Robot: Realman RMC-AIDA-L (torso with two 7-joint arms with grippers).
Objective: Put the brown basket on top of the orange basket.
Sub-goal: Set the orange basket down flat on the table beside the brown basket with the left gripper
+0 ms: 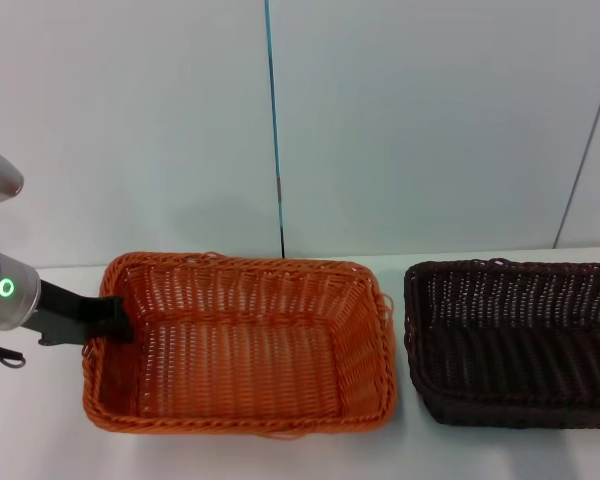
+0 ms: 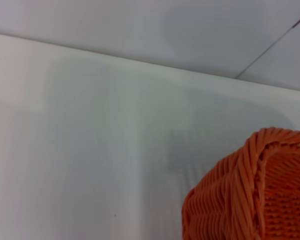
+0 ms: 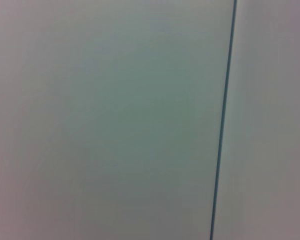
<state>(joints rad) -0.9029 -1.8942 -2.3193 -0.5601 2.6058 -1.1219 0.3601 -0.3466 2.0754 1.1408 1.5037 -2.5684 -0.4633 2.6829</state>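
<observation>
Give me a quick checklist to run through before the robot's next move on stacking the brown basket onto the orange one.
1. Orange basket empty inside, ready to take a load: ok.
2. Brown basket upright on the table, beside the orange one, apart from it: ok.
3. Brown basket fully in the head view: not ok, its right end is cut off.
4. Left gripper position: at the orange basket's left end; whether it grips the rim: cannot tell.
5. Right gripper near the brown basket: cannot tell, not in view.

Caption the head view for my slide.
Left hand at the orange basket's left rim; brown basket beside it.
</observation>
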